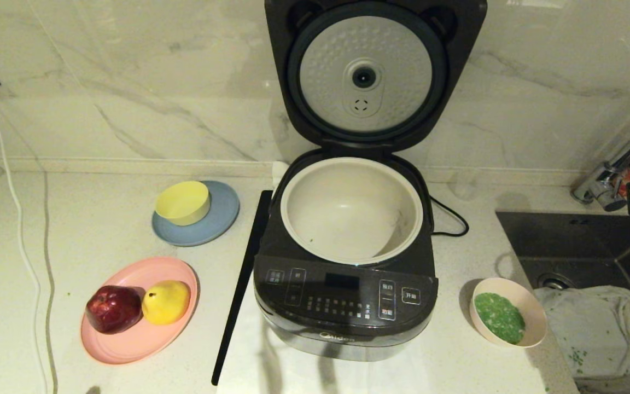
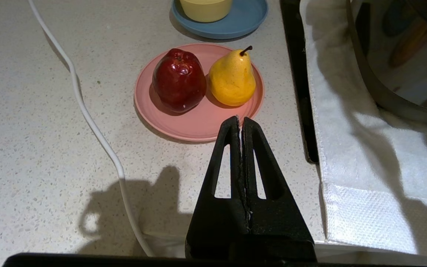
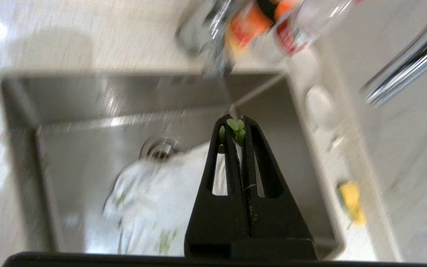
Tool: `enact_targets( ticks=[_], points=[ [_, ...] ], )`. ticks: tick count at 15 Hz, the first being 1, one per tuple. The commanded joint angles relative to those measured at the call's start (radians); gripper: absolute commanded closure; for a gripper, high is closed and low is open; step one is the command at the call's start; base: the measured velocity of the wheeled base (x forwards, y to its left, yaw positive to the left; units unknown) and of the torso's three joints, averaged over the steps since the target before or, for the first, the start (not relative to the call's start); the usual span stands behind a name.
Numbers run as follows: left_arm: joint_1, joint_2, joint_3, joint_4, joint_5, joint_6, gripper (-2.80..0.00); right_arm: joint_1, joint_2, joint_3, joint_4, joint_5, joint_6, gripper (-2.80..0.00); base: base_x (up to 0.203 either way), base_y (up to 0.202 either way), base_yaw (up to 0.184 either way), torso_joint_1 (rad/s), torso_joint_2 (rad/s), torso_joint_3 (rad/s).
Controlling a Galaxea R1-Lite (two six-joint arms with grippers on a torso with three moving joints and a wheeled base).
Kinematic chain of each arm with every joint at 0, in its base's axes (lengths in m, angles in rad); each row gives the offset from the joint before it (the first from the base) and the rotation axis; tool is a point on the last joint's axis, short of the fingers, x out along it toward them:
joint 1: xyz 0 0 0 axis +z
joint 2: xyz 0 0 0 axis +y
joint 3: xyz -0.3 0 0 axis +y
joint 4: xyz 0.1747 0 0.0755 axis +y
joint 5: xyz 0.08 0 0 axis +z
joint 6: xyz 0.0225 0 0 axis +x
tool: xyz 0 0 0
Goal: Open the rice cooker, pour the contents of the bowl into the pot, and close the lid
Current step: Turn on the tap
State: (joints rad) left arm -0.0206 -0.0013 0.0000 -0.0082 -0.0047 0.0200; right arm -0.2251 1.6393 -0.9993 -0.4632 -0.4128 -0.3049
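A pale speckled counter [image 1: 101,230] meets a marble wall; a steel sink [image 1: 583,246] sits at right. At centre stands one rice cooker [image 1: 348,306], its lid [image 1: 372,71] raised over the pot [image 1: 352,210]. Two bowls: the bowl [image 1: 507,312] holding the contents [image 1: 499,317], lower right, and a yellow bowl [image 1: 182,202]. The left gripper [image 2: 240,120] is clenched near the pink plate [image 2: 198,122]; the right gripper [image 3: 235,124], clenched with green grains stuck on, hangs above the sink.

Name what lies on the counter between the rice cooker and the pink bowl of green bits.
Nothing: in the head view the stretch between the rice cooker and the bowl is bare pale counter.
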Motion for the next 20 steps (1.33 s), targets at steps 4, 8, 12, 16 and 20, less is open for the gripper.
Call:
enact_targets(
  ticks=[4, 8, 12, 16, 20],
  points=[
    [0.001, 0.0, 0.009, -0.001, 0.0, 0.0, 0.0, -0.064, 0.124, -0.032, -0.191, 0.004, -0.052, 0.0, 0.0, 0.0, 0.0, 0.0, 0.0, 0.0],
    [0.001, 0.0, 0.009, -0.001, 0.0, 0.0, 0.0, -0.127, 0.233, -0.039, -0.336, 0.076, -0.07, 0.0, 0.0, 0.0, 0.0, 0.0, 0.0, 0.0],
    [0.001, 0.0, 0.009, -0.001, 0.0, 0.0, 0.0, -0.131, 0.315, -0.081, -0.413, 0.105, -0.08, 0.0, 0.0, 0.0, 0.0, 0.0, 0.0, 0.0],
    [0.0, 0.0, 0.009, -0.001, 0.0, 0.0, 0.0, -0.134, 0.385, -0.138, -0.424, 0.122, -0.081, 0.0, 0.0, 0.0, 0.0, 0.0, 0.0, 0.0],
    [0.001, 0.0, 0.009, -0.001, 0.0, 0.0, 0.0, -0.133, 0.459, -0.242, -0.414, 0.126, -0.08, 0.0, 0.0, 0.0, 0.0, 0.0, 0.0, 0.0]
  ],
)
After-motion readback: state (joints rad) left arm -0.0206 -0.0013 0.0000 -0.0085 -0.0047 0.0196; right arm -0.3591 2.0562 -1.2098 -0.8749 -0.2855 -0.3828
